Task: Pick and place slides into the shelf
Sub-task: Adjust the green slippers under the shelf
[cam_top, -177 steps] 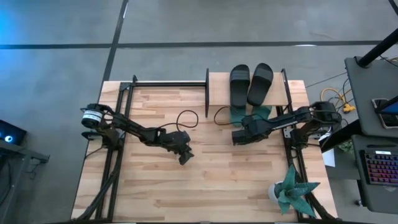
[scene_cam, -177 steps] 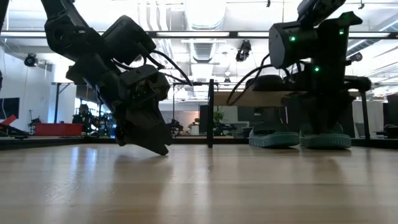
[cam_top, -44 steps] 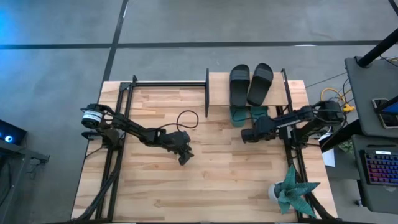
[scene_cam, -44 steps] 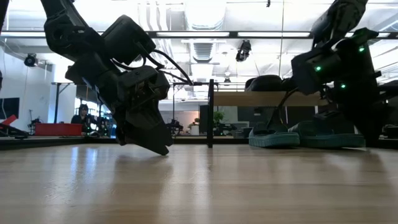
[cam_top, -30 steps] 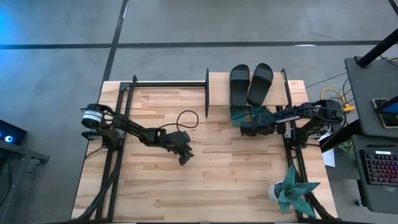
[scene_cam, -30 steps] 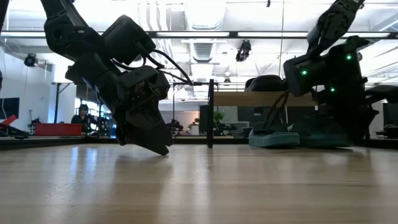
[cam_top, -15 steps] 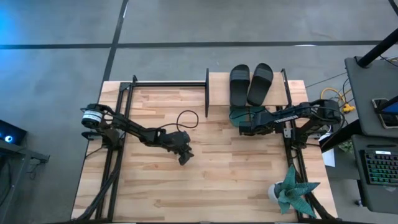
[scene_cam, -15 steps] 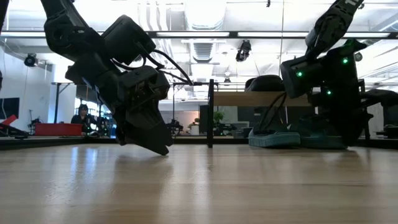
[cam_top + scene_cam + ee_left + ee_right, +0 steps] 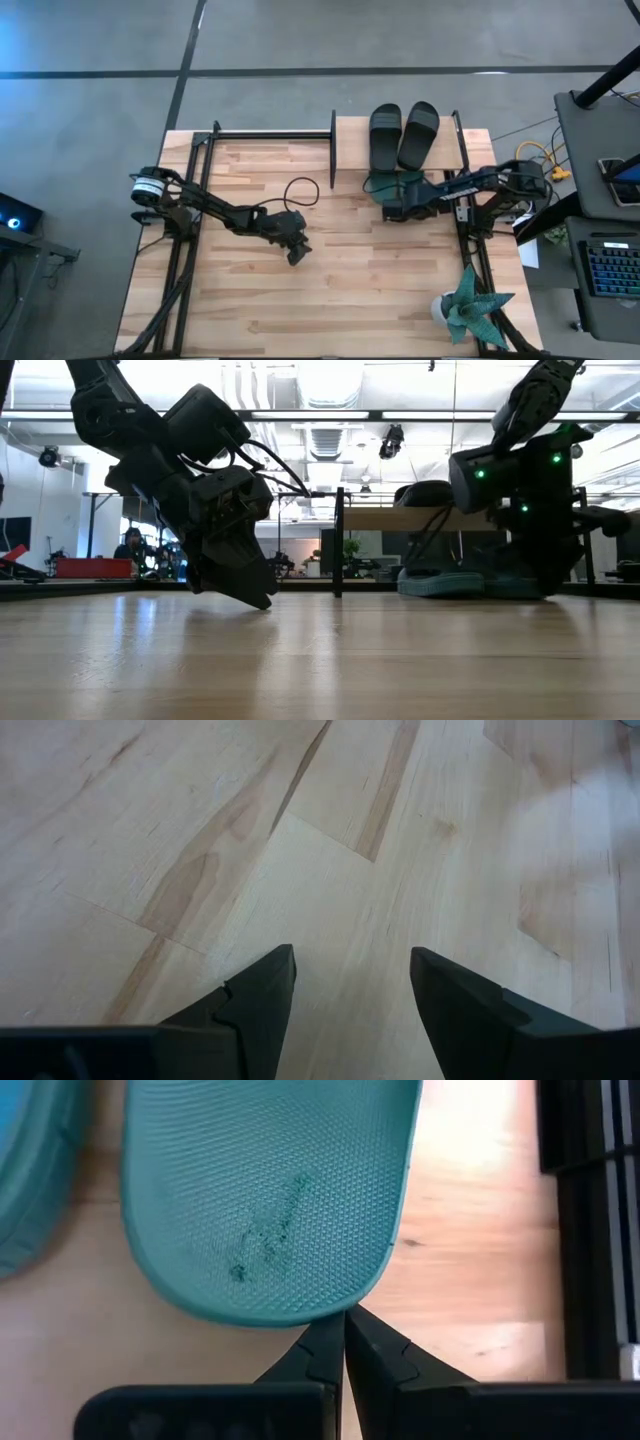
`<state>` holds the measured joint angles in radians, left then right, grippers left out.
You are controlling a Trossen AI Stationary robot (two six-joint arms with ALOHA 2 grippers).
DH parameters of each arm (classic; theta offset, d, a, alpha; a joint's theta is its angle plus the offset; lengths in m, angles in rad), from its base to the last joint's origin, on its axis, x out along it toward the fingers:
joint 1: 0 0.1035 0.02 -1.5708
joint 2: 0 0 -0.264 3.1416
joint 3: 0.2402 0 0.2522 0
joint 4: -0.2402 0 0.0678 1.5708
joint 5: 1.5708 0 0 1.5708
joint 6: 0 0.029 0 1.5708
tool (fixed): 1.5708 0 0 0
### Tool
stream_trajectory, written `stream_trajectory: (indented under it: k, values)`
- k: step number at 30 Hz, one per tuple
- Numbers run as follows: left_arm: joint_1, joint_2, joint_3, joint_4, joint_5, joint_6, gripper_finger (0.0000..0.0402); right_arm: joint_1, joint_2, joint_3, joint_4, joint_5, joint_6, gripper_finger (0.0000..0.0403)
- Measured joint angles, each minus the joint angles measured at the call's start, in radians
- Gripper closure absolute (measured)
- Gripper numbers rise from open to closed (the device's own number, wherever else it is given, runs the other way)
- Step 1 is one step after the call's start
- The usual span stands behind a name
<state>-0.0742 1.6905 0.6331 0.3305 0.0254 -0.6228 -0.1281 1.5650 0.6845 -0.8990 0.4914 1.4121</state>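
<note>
Two black slides point(image 9: 400, 135) lie side by side on the shelf's point(image 9: 350, 135) plywood top board. Two teal slides point(image 9: 378, 184) lie flat on the table below that board, their near ends sticking out. In the right wrist view one teal slide point(image 9: 265, 1190) fills the middle and the other point(image 9: 30, 1170) shows at the edge. My right gripper point(image 9: 345, 1320) point(image 9: 392, 208) is shut, at the near end of the middle one. My left gripper point(image 9: 352, 960) point(image 9: 297, 252) stands open on bare wood left of the table's middle. My right gripper touches the rounded end edge point(image 9: 335, 1312) of the teal slide with the tips of its shut fingers. The arm comes in from the table's right side. The slide lies flat on the table, footbed up.
The shelf's black metal frame point(image 9: 590, 1230) runs close beside the touched slide. A teal spiky plant point(image 9: 470, 305) stands at the table's near right corner. A black cable loop point(image 9: 300, 190) lies left of the shelf. Bare wood spreads over the table's near half.
My right gripper, now shut, has gone a little toward the table's left and far edge, up to the teal slides under the shelf.
</note>
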Motion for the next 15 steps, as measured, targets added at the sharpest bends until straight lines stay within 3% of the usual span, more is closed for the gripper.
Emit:
stream_trajectory:
  k: [15]
  values:
    - [0.0,0.0,0.0,-0.001,0.001,0.0,0.021,0.111,-0.004,0.013,0.054,0.041,0.015,0.0394]
